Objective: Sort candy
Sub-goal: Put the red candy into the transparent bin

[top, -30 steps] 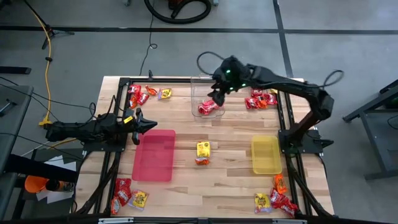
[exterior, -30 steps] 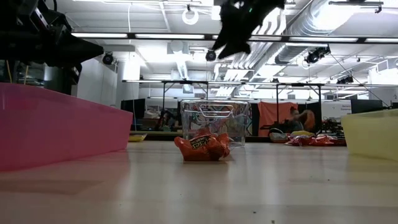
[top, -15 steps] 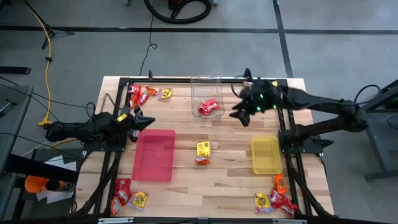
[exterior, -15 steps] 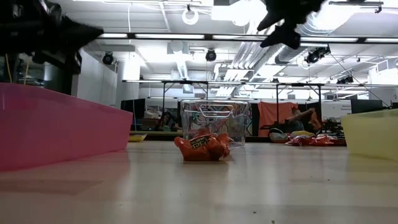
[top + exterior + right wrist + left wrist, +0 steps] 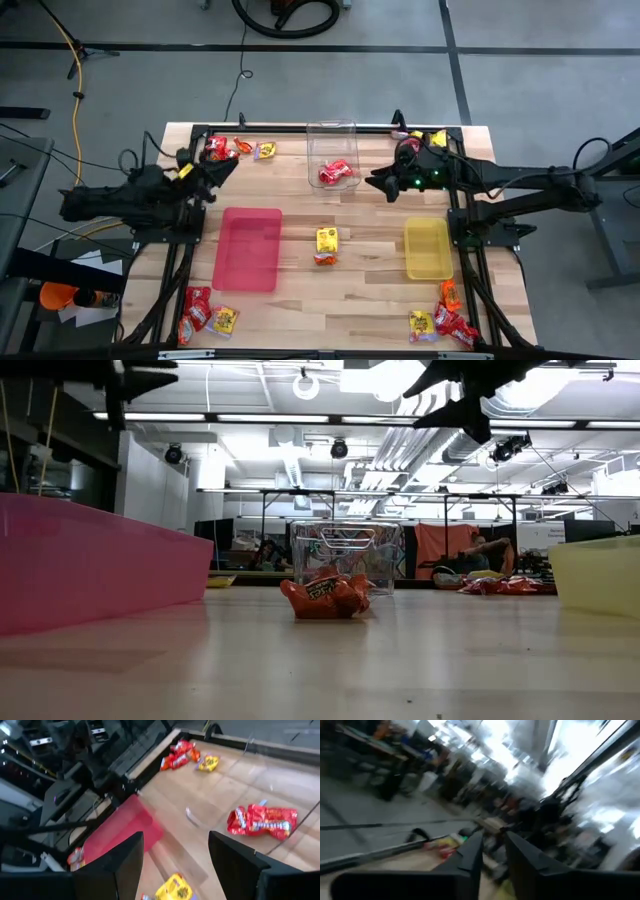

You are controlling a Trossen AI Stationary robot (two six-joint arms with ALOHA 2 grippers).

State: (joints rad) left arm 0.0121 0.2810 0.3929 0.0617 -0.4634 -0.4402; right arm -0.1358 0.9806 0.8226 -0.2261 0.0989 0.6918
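1. Several heaps of candy lie around the high view's frame: one at upper left (image 5: 228, 149), one at lower left (image 5: 205, 314), one at lower right (image 5: 440, 322), and a little at upper right (image 5: 432, 138) partly under the right arm. Two packets, a yellow one (image 5: 326, 239) and an orange one just below it (image 5: 325, 258), sit at centre between the pink tray (image 5: 249, 249) and the yellow tray (image 5: 427, 249). Both trays look bare.

2. One red packet (image 5: 336, 173) lies inside the clear tub (image 5: 332, 153) at upper centre; the right wrist view shows it through the wall.

3. Right gripper (image 5: 381, 183) hovers just right of the tub, above the table, jaws spread with nothing between them.

4. Left gripper (image 5: 222, 171) is raised at left of frame, tips near the upper-left heap. Its fingers (image 5: 470, 854) show only a narrow gap in the blurred wrist view, and nothing appears held; I cannot tell whether they are parted enough to take a packet.

5. Risks, as I judge them:
- Packets in the heaps overlap, so a pinch may lift two colours at once and put one in the wrong tray.
- Crinkly wrappers can slip from a shallow grip and drop short of a tray.
- The right gripper is close to the tub; a careless sweep could knock its wall and shift it.
- Both arms reaching for the centre packets could collide.
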